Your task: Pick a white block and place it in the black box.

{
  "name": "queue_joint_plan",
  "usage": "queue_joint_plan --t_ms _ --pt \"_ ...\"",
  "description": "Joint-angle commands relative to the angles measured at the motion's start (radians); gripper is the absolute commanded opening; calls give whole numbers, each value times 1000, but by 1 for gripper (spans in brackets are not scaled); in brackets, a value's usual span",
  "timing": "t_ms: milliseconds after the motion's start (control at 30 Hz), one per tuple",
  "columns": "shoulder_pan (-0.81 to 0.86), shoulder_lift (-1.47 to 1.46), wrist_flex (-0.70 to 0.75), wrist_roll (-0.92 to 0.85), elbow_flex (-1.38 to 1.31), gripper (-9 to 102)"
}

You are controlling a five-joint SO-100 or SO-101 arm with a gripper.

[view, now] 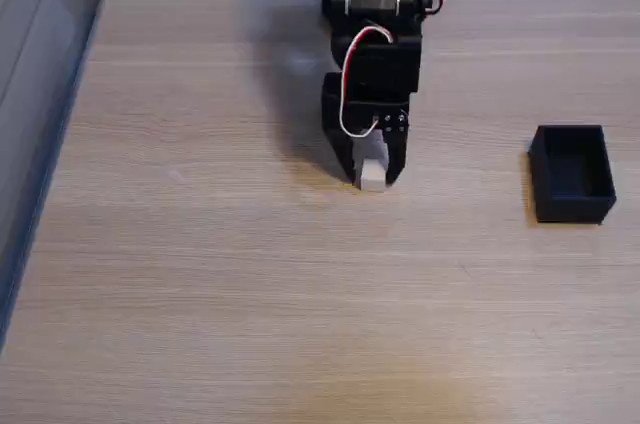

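While tilted slightly off straight down, end effector grips white block.

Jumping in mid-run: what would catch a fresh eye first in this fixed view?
The black gripper, reaching down from the top centre of the wooden table, its fingers either side of the white block. Next, the black box, open-topped, standing alone near the right edge.
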Motion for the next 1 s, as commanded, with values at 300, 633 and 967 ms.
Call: queue_joint_plan --t_ms 300,633,967 --pt "-29 40 115 12 -81 0" --pt "-95 268 225 -129 -52 0" --pt "-344 657 345 -308 103 0"
